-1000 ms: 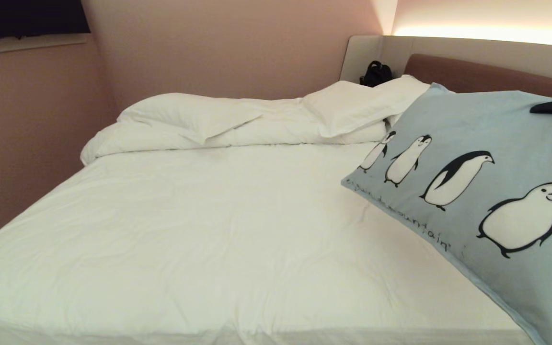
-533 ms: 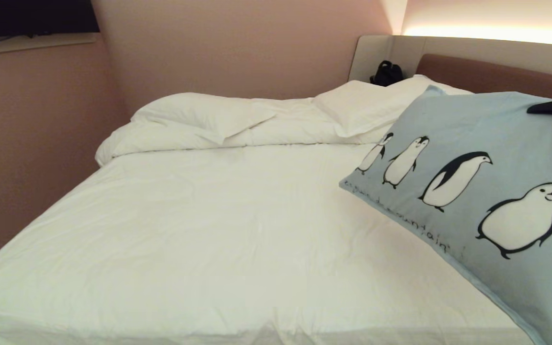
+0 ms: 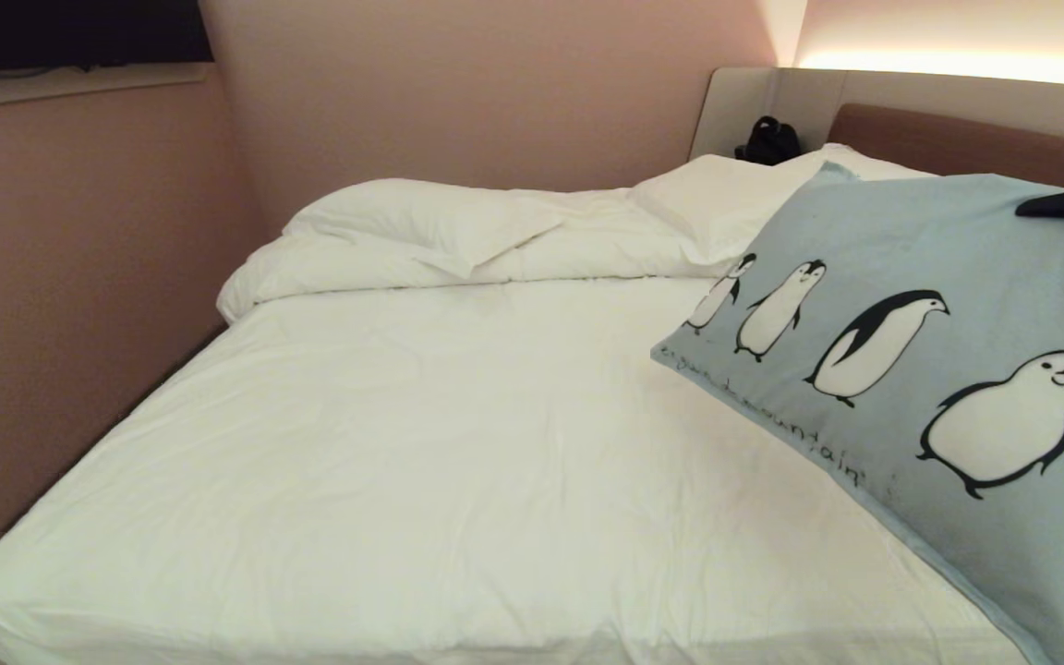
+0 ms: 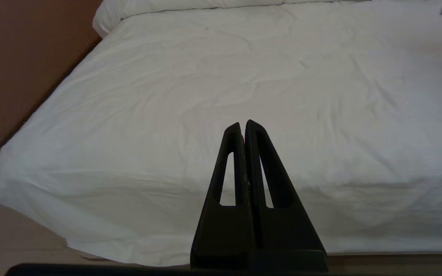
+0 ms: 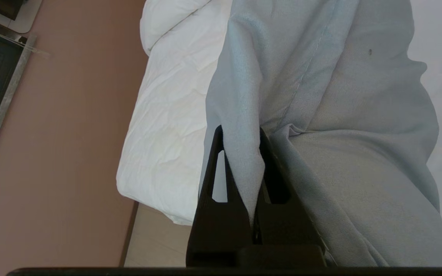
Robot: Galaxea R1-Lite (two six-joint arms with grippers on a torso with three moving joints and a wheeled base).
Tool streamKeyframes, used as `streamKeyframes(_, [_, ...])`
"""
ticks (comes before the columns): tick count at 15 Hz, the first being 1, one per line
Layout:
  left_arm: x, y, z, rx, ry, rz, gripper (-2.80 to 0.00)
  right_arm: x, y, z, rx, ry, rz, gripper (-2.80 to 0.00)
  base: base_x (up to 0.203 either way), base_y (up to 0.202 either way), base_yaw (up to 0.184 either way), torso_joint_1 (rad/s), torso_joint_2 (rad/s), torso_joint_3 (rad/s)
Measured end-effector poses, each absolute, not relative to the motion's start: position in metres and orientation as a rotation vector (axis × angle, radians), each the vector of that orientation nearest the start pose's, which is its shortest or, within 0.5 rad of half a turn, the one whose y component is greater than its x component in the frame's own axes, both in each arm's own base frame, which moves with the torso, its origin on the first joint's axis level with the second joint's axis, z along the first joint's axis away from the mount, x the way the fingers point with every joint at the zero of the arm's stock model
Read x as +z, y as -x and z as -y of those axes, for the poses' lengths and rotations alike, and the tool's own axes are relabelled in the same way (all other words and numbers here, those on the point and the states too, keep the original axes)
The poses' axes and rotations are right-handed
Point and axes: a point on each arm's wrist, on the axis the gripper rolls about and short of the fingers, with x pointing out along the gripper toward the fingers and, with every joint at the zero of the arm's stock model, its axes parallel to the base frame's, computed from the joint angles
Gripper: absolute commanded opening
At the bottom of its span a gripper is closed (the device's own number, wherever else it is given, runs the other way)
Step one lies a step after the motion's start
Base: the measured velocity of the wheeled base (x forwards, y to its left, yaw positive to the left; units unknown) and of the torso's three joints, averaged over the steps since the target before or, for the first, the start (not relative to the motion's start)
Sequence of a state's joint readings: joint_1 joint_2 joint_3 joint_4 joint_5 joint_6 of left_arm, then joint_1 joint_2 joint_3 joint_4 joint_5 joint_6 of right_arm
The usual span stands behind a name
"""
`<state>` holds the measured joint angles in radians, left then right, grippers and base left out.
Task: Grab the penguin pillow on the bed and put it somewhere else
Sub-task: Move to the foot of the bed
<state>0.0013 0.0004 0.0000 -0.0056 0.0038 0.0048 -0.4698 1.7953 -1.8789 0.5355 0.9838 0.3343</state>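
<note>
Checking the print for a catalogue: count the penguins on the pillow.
4, in a row across the pillow: two small ones toward the headboard, a larger one mid-row, the biggest nearest the camera. More may be cut off.

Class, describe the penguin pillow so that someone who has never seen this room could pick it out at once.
Find the big bed with the white sheet. On its right side, the penguin pillow hangs lifted, pinched at a fold by the right end effector. Unlike the plain white pillows by the wall, it is pale blue-grey with a row of black-and-white penguins.
</note>
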Motion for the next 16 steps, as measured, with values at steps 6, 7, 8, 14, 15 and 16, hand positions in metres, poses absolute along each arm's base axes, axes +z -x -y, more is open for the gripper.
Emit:
streamKeyframes(6, [0.076, 0.023, 0.0, 0.006, -0.004, 0.005, -2.8, 0.342, -0.293, 0.124, 0.456, -0.626, -0.43, -2.8, 0.0, 0.194, -0.001, 0.004, 0.0, 0.001])
streamKeyframes(7, [0.076, 0.023, 0.0, 0.006, -0.004, 0.005, -2.8, 0.341, -0.293, 0.124, 0.457, -0.626, -0.431, -2.8, 0.0, 0.193, 0.001, 0.002, 0.01, -0.002])
streamKeyframes(8, [0.076, 0.023, 0.0, 0.006, -0.004, 0.005, -2.8, 0.342, -0.293, 0.123, 0.46, -0.625, -0.431, -2.8, 0.0, 0.197, -0.006, 0.002, 0.0, 0.006])
streamKeyframes(14, [0.076, 0.023, 0.0, 0.006, -0.004, 0.005, -2.8, 0.342, -0.295, 0.115, 0.483, -0.622, -0.44, -2.8, 0.0, 0.195, -0.002, 0.004, 0.0, 0.002])
streamKeyframes(15, [0.076, 0.023, 0.0, 0.006, -0.004, 0.006, -2.8, 0.342, -0.296, 0.113, 0.488, -0.622, -0.443, -2.8, 0.0, 0.194, 0.001, 0.0, 0.0, 0.001])
streamKeyframes(16, [0.076, 0.023, 0.0, 0.006, -0.004, 0.005, -2.8, 0.342, -0.297, 0.111, 0.496, -0.622, -0.446, -2.8, 0.0, 0.192, 0.001, 0.005, 0.0, -0.001])
